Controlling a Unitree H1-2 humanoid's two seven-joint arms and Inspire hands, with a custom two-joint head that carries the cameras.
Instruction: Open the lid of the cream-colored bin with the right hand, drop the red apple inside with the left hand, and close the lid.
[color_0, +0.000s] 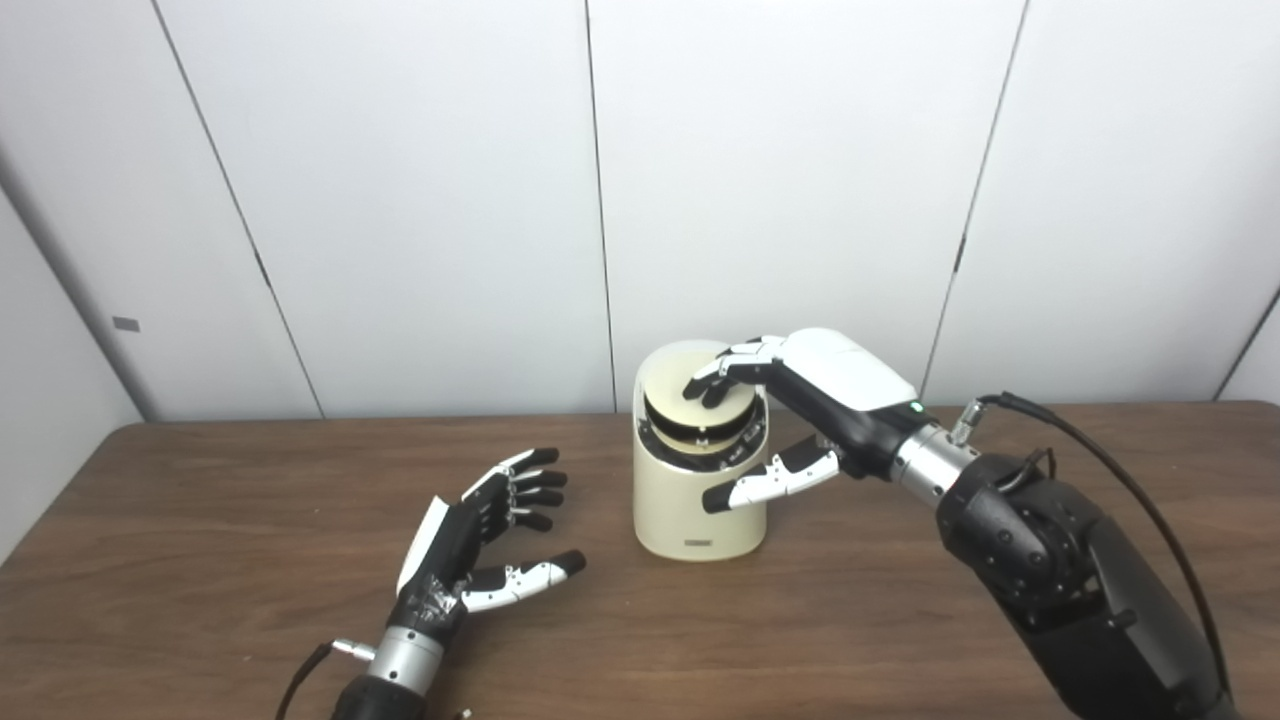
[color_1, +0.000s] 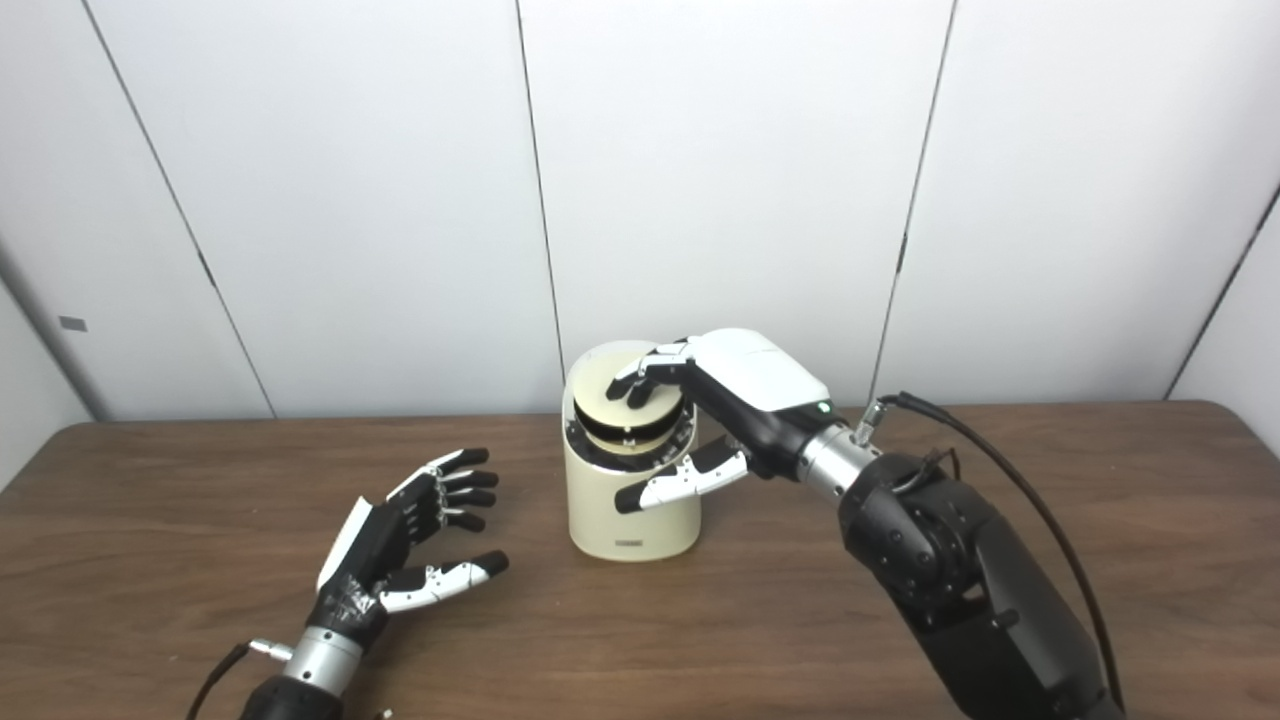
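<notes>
On bin (color_0: 700, 500) top | R robot hand (color_0: 800, 400) fingertips on lid (color_0: 690, 395), not grasping | L robot hand (color_0: 480, 540) released | bin inside hidden

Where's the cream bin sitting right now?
The cream-colored bin stands upright near the table's middle, toward the back wall. The right hand rests on its lid; the left hand lies open to its left.

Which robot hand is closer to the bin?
The right hand. Its fingers rest on the lid of the cream bin, thumb beside the bin's wall. The left hand is open above the table, off to the bin's left, not touching it.
</notes>
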